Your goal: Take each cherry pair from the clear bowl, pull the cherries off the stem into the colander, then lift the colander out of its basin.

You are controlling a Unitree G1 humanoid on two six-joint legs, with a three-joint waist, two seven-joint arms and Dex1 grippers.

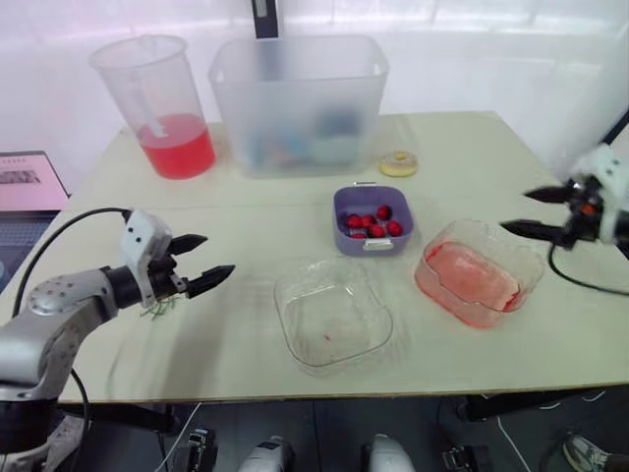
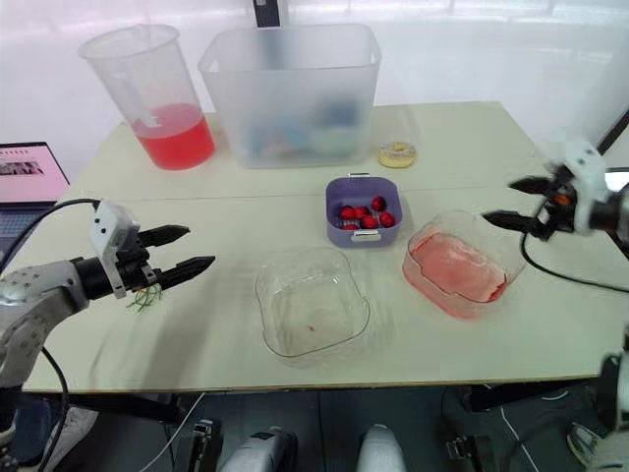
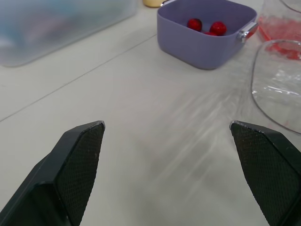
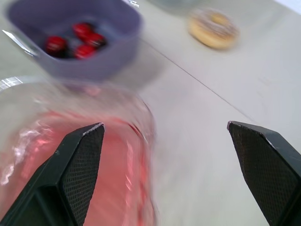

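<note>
Since the clear bowl [image 1: 332,315] lay empty, only the lift was left. Purple colander [image 1: 344,234], cherries [image 1: 373,224] inside: stood mid-tabletop. Left hand [image 1: 218,254], right hand [image 1: 516,210]: both wide open, well apart from it. Advice: grip opposite rims, raise level.

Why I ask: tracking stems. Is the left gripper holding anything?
No, the left gripper is open, with only bare table showing between its fingers.

A pale cream rectangular table [image 1: 246,334], with a fine seam running across its top, takes up most of the scene. Behind it stands a bright white translucent backdrop [image 1: 491,49], lit from behind and split by a dark vertical post [image 1: 263,15]. Below the table's front edge lies a dark grey floor [image 1: 423,433]. The light is soft and even.
</note>
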